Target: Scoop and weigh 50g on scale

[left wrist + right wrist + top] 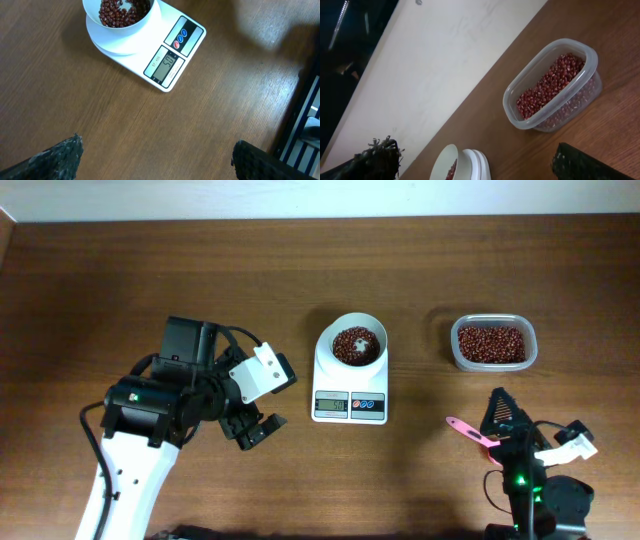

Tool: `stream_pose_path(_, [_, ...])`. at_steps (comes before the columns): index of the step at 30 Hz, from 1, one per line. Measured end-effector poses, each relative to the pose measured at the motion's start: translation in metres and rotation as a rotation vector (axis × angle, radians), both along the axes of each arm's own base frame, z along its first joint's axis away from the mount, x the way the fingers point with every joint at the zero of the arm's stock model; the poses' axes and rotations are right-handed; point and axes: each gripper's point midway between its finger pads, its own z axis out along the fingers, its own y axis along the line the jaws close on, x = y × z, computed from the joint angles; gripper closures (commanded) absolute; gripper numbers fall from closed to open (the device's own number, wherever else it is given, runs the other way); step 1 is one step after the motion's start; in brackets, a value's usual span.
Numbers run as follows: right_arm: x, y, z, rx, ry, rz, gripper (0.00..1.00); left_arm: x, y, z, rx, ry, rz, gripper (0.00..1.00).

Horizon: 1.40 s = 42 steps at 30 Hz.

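The white scale (349, 406) stands mid-table with a round white bowl (372, 328) on it, and red-brown beans (354, 346) lie in the bowl. The left wrist view shows the scale (170, 62) with its display lit, and the beans (117, 12) at the top edge. My left gripper (256, 430) hovers left of the scale, open and empty (157, 160). My right gripper (520, 428) sits near the front right, open and empty (475, 162), facing a tub of beans. A pink scoop (468, 435) lies on the table just left of it.
A clear plastic tub (492, 365) with more beans stands right of the scale, beyond my right gripper. In the right wrist view the tub (512, 107) is at upper right. The table's far edge meets a pale wall (435, 65).
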Motion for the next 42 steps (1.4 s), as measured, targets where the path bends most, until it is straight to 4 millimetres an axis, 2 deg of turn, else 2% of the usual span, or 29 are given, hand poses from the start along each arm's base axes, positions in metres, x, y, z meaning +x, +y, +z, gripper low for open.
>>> stream_pose_path(3, [0.0, 0.002, -0.001, 0.001, 0.0, 0.009, 0.01, 0.0, 0.0, 0.0, 0.0, 0.0, 0.0, 0.01])
stream_pose_path(8, [0.005, 0.008, -0.016, -0.001, 0.011, 0.05, 0.01, 0.0, 0.0, 0.0, 0.0, 0.0, 0.0, 0.01])
stream_pose_path(14, [0.005, 0.013, -0.014, -0.092, 0.0, 0.088, 0.01, 0.0, 0.0, 0.0, 0.0, 0.0, 0.0, 0.01])
stream_pose_path(23, [0.009, 0.023, 0.004, -0.281, -0.107, 0.145, 0.01, 0.0, 0.0, 0.0, 0.0, 0.0, 0.0, 0.01])
stream_pose_path(27, [0.015, 0.028, -0.012, -0.358, -0.143, 0.179, 0.01, 0.0, 0.0, 0.0, 0.0, 0.0, 0.0, 0.01])
stream_pose_path(37, [0.015, 0.03, -0.021, -0.498, -0.121, 0.21, 0.01, 0.0, 0.0, 0.0, 0.0, 0.0, 0.0, 0.01])
stream_pose_path(42, [0.014, 0.031, -0.021, -0.64, -0.13, 0.225, 0.01, 0.0, 0.0, 0.0, 0.0, 0.0, 0.0, 0.01])
